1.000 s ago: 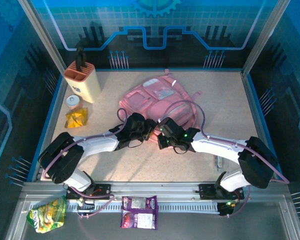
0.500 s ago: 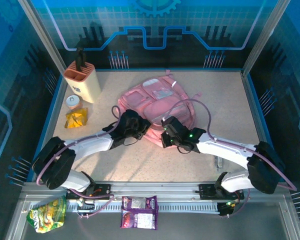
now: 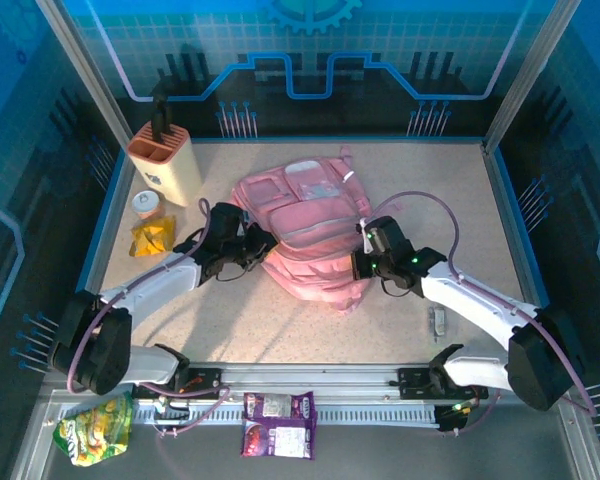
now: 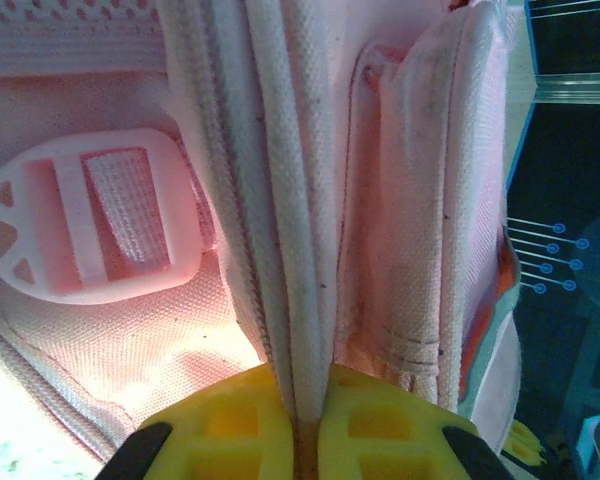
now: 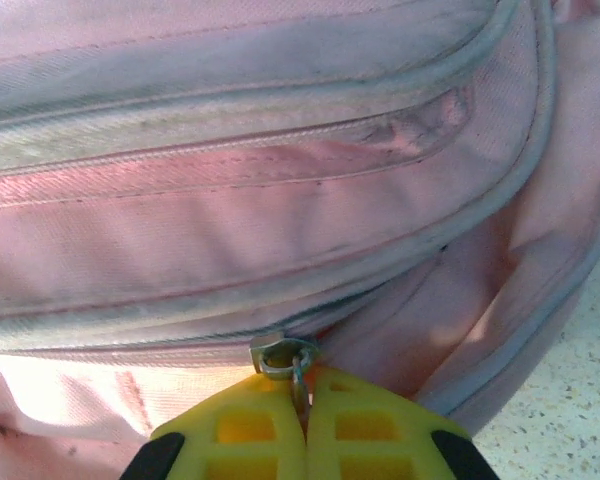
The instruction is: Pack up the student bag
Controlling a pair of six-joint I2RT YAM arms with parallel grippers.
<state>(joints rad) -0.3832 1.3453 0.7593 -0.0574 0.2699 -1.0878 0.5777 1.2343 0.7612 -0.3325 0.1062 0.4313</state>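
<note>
A large soft pink fabric student bag (image 3: 305,215) lies on the speckled beige table (image 3: 280,335), in its middle and a little toward the far edge, front pockets up and its long axis running from the far edge toward the near edge with a slight lean to the right. It sits between the two arms, one on each flank. The left gripper (image 3: 252,246) comes in from the bag's left side; in the left wrist view its yellow fingers (image 4: 230,430) are pressed together on a pale stitched seam band of the bag, just beside a pink plastic strap buckle (image 4: 85,215). The right gripper (image 3: 363,262) meets the bag's right side, and its jaws are pinched shut on the small metal zipper pull (image 5: 280,356), with the zip line leading away from it up and around the bag's curved edge. The right arm therefore seems to be the one to draw the zip, along the bag's side, while the left anchors the opposite flank. A crumpled yellow packet (image 3: 152,238) waits near the left edge, closer to the left arm
</note>
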